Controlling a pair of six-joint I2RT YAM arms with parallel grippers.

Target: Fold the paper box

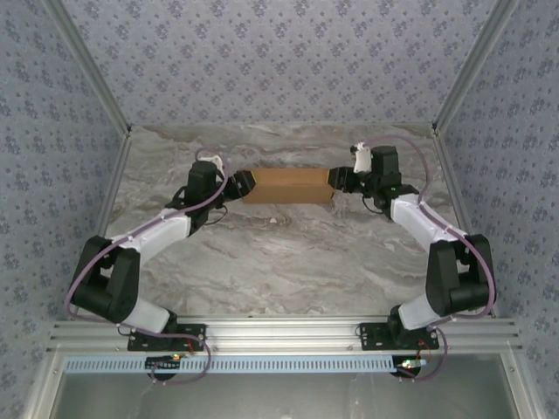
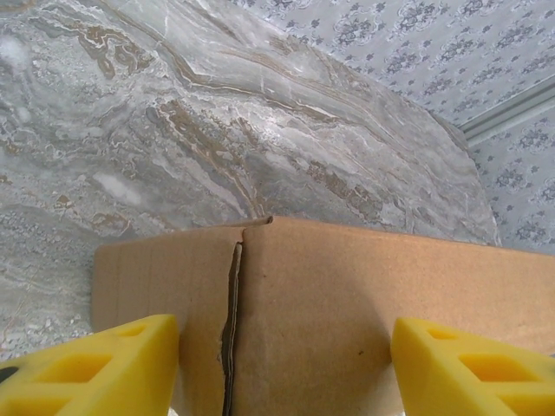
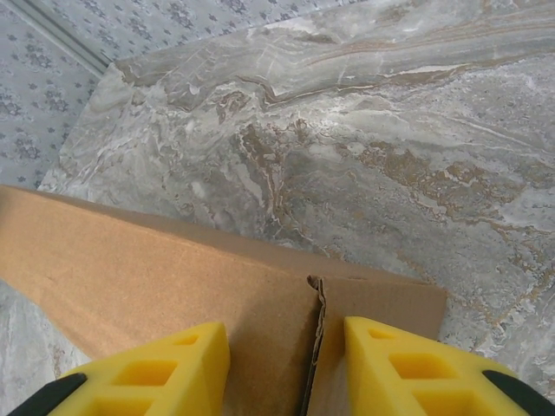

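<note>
My two white-and-black arms rise from the near edge of the grey marbled counter (image 1: 279, 253), elbows bent outward. Both reach forward and inward to meet past the counter's middle. My left claw (image 1: 238, 183) sits at the left end of the plain tan-brown cardboard paper box (image 1: 286, 185), and my right claw (image 1: 336, 179) at its right end.

In the left wrist view, my left claw's (image 2: 284, 334) yellow fingers stand wide apart over the cardboard (image 2: 347, 286). My right claw's (image 3: 286, 334) fingers stand less far apart over it (image 3: 130, 260). Both grip the box.

The box is long and narrow, held crosswise above the counter. A dark, ragged seam runs near each end.
</note>
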